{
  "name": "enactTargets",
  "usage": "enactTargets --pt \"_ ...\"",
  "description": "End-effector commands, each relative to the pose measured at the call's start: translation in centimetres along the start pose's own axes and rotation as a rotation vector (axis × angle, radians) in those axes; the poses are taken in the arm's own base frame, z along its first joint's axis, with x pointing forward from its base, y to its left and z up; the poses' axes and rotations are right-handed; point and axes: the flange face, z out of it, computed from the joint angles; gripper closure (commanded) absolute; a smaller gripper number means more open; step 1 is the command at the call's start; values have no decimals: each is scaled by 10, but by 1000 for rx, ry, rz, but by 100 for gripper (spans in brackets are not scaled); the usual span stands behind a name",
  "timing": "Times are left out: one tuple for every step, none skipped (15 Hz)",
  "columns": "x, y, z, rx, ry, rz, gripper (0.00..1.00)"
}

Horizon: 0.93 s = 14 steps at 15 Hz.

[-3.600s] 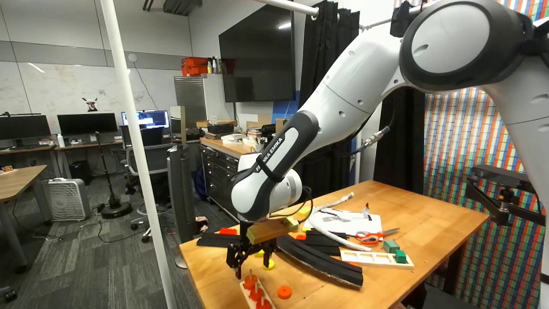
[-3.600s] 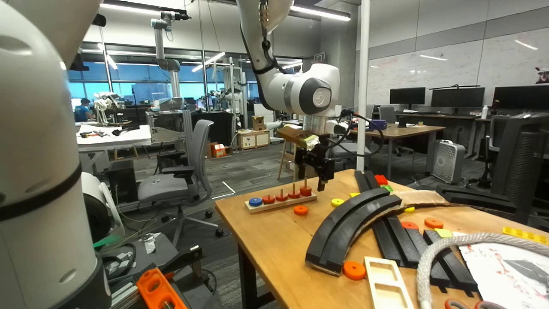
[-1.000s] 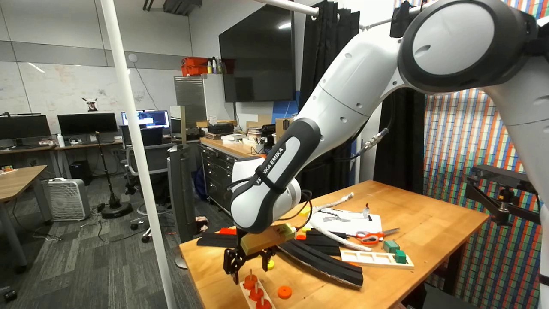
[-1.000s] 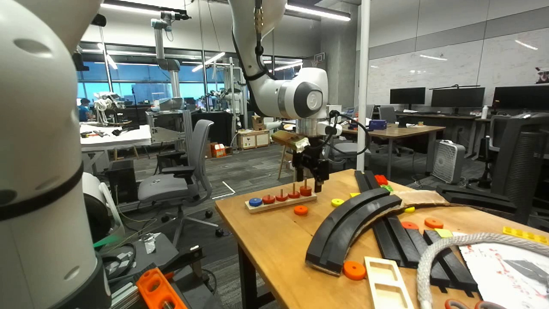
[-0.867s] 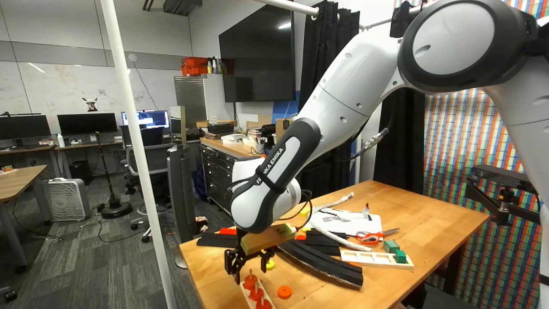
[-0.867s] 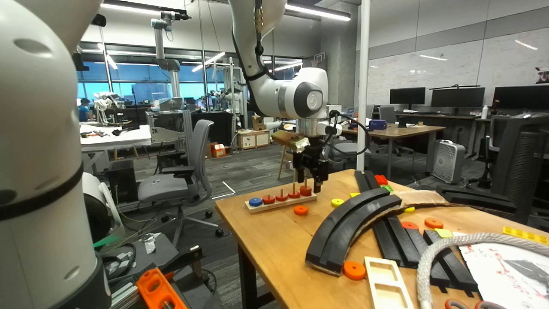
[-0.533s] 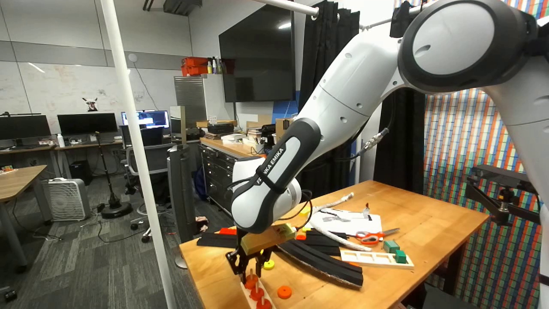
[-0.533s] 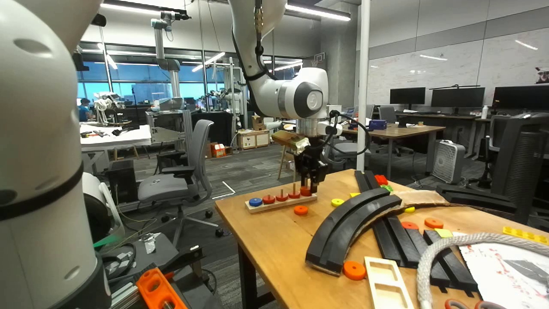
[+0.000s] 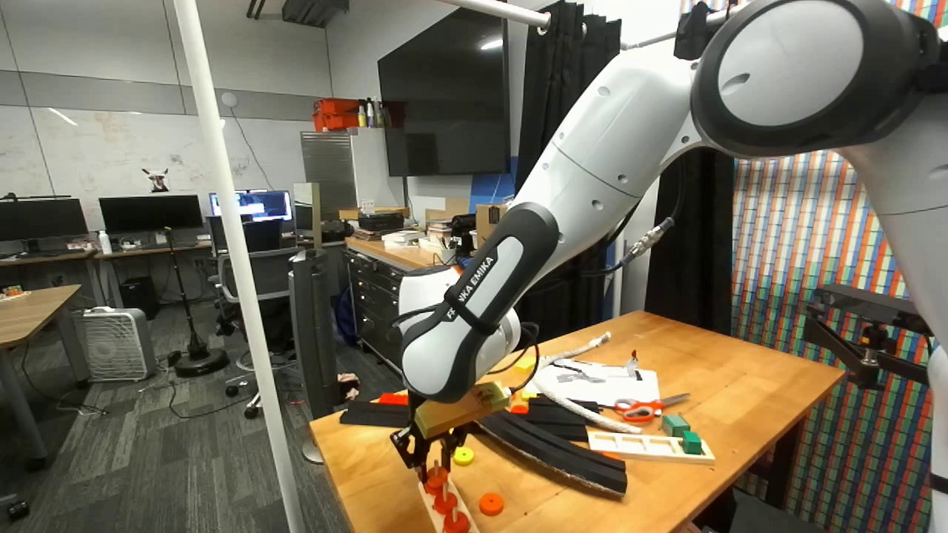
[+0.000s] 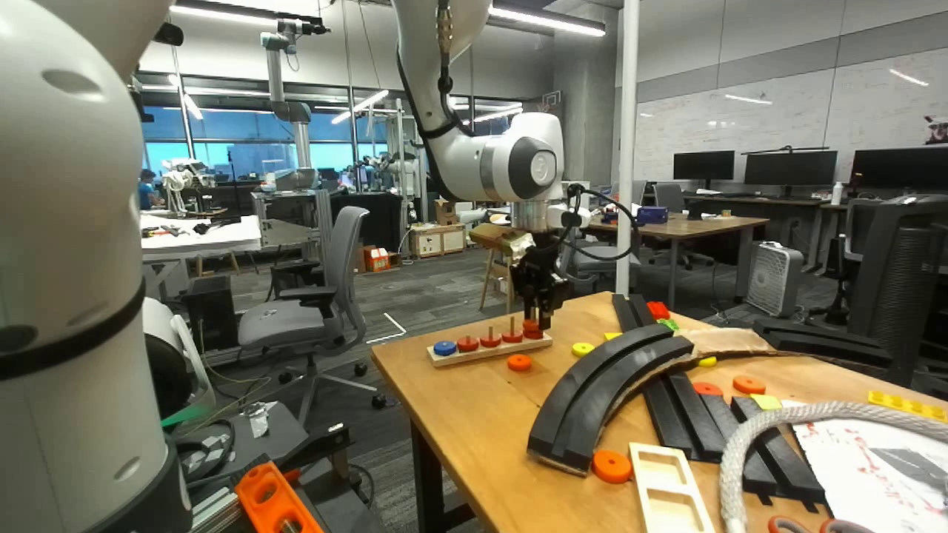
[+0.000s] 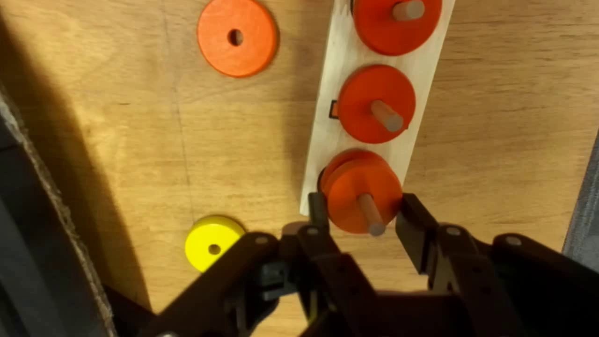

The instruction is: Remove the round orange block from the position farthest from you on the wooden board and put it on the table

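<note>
The wooden board (image 11: 327, 140) lies on the table (image 10: 459, 400), with round red-orange discs on its pegs. At its far end, my gripper (image 11: 364, 210) is shut on the round orange block (image 11: 358, 180), one finger against each side. The peg still passes through the block's hole. In the wrist view the block sits offset above another orange disc beneath it on that peg, so it looks slightly raised. In an exterior view the fingers (image 10: 546, 318) partly cover the block, and a thin gap shows under it.
A loose orange disc (image 11: 236, 42) and a yellow disc (image 11: 213, 245) lie on the table beside the board. Black curved track pieces (image 10: 592, 403) stand close by. A blue disc (image 10: 444, 348) occupies the board's near end. Farther off are a rope (image 10: 733, 459) and scissors (image 9: 638, 409).
The gripper has gone from open to shut around the orange block and come down a little. The block has come up slightly along its peg, and the board has shifted a little.
</note>
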Motion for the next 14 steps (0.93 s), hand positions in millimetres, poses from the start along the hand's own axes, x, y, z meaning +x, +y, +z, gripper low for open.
enactTargets --pt "-10 -5 -28 -47 64 21 76" --pt "-12 -7 -34 -59 77 22 76" --pt "-13 -9 -40 -69 90 23 76" --pt "-14 -11 -45 -77 102 23 76" --pt "-15 -13 -51 -82 111 21 76" --pt "-15 -15 -56 -89 119 21 76" --pt "-15 -16 -60 -92 119 19 76" --pt "-15 -16 -63 -93 118 16 76" --pt "-15 -17 -66 -89 107 6 76" --pt "-14 -16 -69 -82 94 -1 76" --pt "-13 -15 -71 -76 84 -7 76" --pt "-12 -15 -73 -73 76 -9 76" --pt "-11 -14 -74 -67 66 -17 76" --pt "-7 -15 -74 -62 59 -32 76"
